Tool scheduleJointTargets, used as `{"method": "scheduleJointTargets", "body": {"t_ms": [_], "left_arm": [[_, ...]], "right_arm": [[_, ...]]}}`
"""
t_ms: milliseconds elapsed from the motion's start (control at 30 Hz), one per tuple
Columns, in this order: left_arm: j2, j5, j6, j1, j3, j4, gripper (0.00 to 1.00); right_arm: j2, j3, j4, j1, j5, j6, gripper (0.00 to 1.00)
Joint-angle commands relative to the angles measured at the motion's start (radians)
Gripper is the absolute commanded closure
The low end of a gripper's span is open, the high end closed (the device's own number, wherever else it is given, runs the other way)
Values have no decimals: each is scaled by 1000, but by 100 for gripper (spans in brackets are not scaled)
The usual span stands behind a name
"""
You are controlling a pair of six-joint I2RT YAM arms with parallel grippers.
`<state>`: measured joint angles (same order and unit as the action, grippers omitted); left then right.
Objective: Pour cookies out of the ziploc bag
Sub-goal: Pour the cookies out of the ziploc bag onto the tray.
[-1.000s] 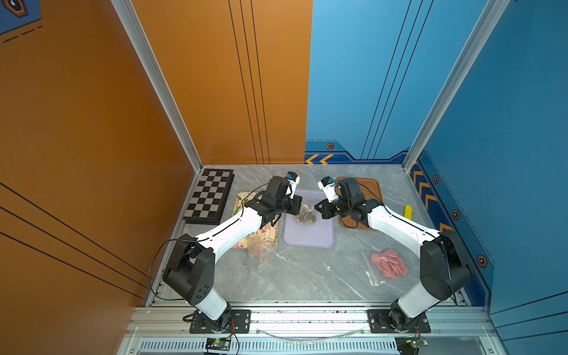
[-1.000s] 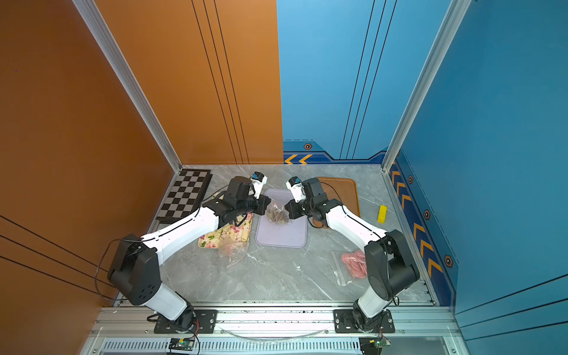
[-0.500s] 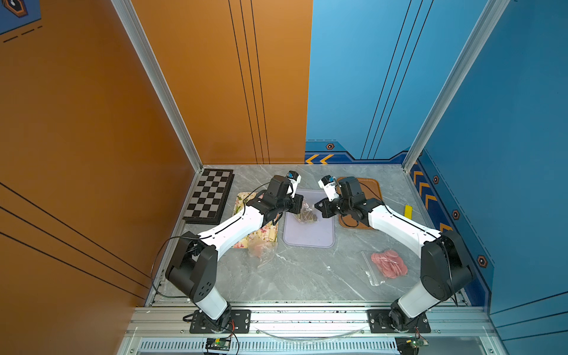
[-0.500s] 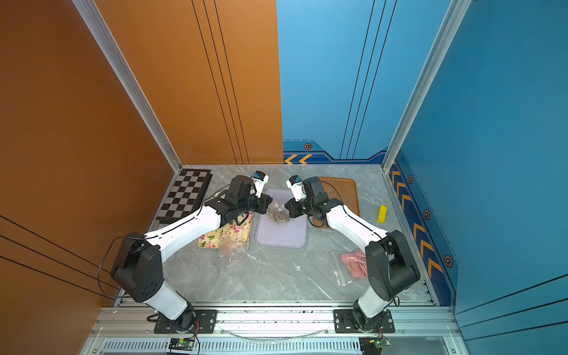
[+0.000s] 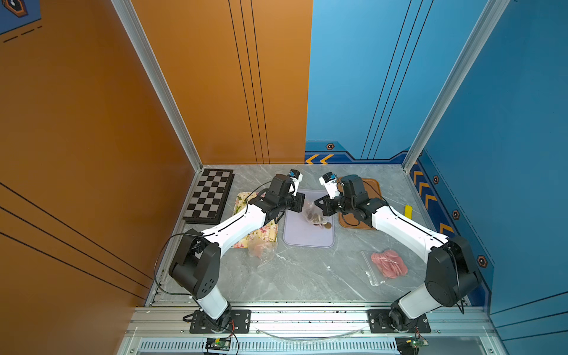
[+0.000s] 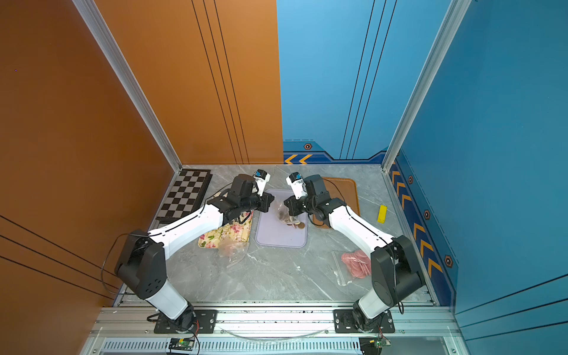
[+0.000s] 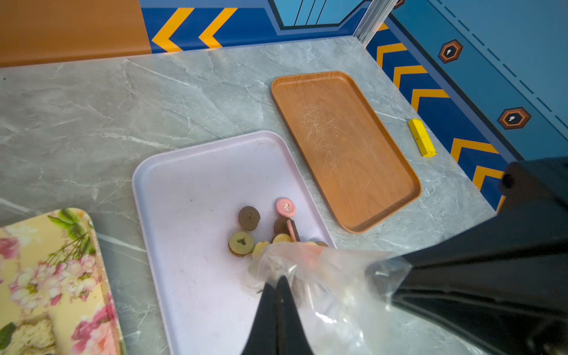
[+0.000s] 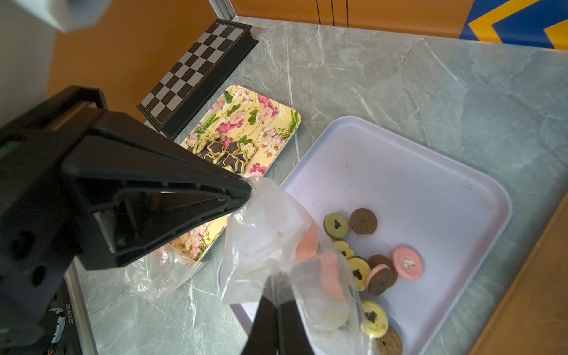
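Left gripper (image 7: 276,281) and right gripper (image 8: 275,296), jaws pinched shut on opposite edges of a limp, likely slippery clear ziploc bag (image 8: 267,233), hold it over a lavender tray (image 8: 399,184) where light, brittle round cookies (image 8: 381,270) lie, with some inside the bag.

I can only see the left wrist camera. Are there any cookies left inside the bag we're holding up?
Observer: Yes. The right wrist view shows pink cookies inside the ziploc bag, pinched by the left hand and right hand.
Operator: Is there another bag of cookies anywhere?
Observer: Yes. Both top views show a bag of pink discs lying on the table near the right arm's base.
Operator: What's on the flowery tray?
Observer: Star cookies are piled on the floral tray.
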<state>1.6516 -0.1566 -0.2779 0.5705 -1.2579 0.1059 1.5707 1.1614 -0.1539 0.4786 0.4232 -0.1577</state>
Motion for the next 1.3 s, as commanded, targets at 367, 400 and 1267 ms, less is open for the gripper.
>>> {"method": "scheduleJointTargets", "body": {"t_ms": [367, 400, 1267], "left_arm": [[18, 1, 2, 9, -37, 13, 100], [17, 1, 2, 9, -37, 14, 100], [-16, -6, 6, 26, -32, 12, 100]], "right_arm": [[12, 1, 20, -4, 3, -15, 100], [16, 0, 19, -3, 6, -16, 100], [-38, -41, 57, -14, -18, -19, 100]]}}
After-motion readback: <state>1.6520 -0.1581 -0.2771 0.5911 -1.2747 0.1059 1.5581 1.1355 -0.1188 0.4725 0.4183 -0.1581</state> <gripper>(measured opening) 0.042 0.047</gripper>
